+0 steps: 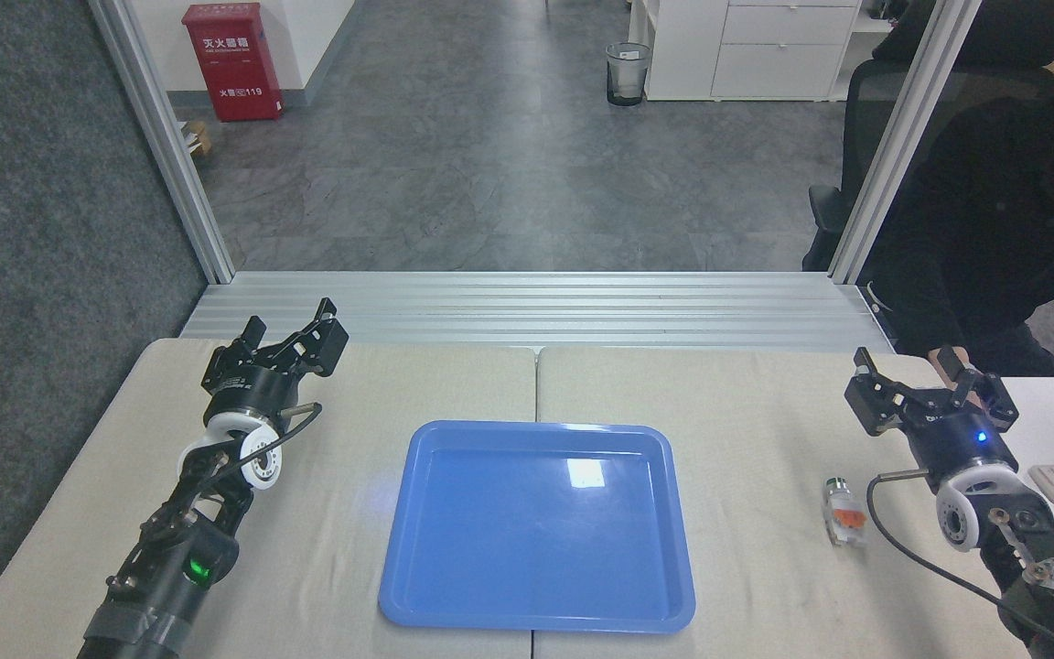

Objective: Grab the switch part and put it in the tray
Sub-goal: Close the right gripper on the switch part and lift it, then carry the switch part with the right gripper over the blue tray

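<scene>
Here, the switch part lies on the table, right of the empty blue tray; the right gripper, jaws spread, hovers just beyond it; pickup not begun; next, probably lowering over it; left gripper idle, jaws spread.

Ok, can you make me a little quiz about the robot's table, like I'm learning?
1. True or false: the switch part already lies inside the blue tray.
2. Which gripper is nearer the switch part: A) left gripper, B) right gripper?
3. Fill in: the switch part's middle piece is coloured ____.

Key: 1 false, it lies on the table to the right of the tray. 2 B. 3 orange.
</scene>
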`<control>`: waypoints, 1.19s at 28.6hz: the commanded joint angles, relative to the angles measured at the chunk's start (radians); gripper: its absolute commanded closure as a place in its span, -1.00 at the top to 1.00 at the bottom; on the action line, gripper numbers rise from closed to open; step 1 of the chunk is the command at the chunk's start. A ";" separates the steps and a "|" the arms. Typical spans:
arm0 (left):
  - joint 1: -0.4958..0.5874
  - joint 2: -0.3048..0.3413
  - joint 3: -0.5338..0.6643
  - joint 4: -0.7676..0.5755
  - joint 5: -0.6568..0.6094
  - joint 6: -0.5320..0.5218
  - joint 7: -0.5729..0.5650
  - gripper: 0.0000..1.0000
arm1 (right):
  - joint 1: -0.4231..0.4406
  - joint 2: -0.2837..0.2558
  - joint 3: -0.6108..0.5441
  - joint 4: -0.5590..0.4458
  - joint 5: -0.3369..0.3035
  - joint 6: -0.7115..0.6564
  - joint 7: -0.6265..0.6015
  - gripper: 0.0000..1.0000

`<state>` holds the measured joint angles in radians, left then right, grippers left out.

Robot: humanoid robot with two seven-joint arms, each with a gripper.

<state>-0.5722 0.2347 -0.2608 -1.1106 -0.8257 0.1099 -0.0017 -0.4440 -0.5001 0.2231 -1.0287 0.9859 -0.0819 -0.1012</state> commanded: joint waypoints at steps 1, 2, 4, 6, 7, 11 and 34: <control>0.000 0.000 0.000 0.000 0.000 0.001 0.000 1.00 | 0.071 0.020 0.022 0.001 0.002 -0.003 0.005 0.98; 0.000 0.000 0.000 0.000 -0.001 0.001 0.000 1.00 | 0.083 0.034 0.033 0.002 0.004 -0.001 0.012 0.98; 0.000 0.000 0.000 0.000 0.000 -0.001 0.000 1.00 | 0.103 0.055 0.053 0.006 0.007 0.005 0.021 0.98; 0.000 0.000 0.000 0.000 -0.001 0.001 0.000 1.00 | 0.139 0.061 0.056 0.009 0.008 0.014 0.023 0.98; 0.000 0.000 0.000 0.000 0.000 0.001 0.000 1.00 | 0.163 0.066 0.059 0.016 0.008 0.025 0.023 0.98; 0.000 0.000 0.000 0.000 -0.001 0.001 0.000 1.00 | 0.186 0.103 0.077 0.050 0.011 0.051 0.023 0.97; 0.000 0.000 0.000 0.000 0.000 0.001 0.000 1.00 | 0.199 0.155 0.068 0.116 -0.007 0.070 -0.015 -0.92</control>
<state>-0.5722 0.2347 -0.2607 -1.1106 -0.8257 0.1099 -0.0017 -0.2476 -0.3833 0.2926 -0.9163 0.9919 -0.0009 -0.1065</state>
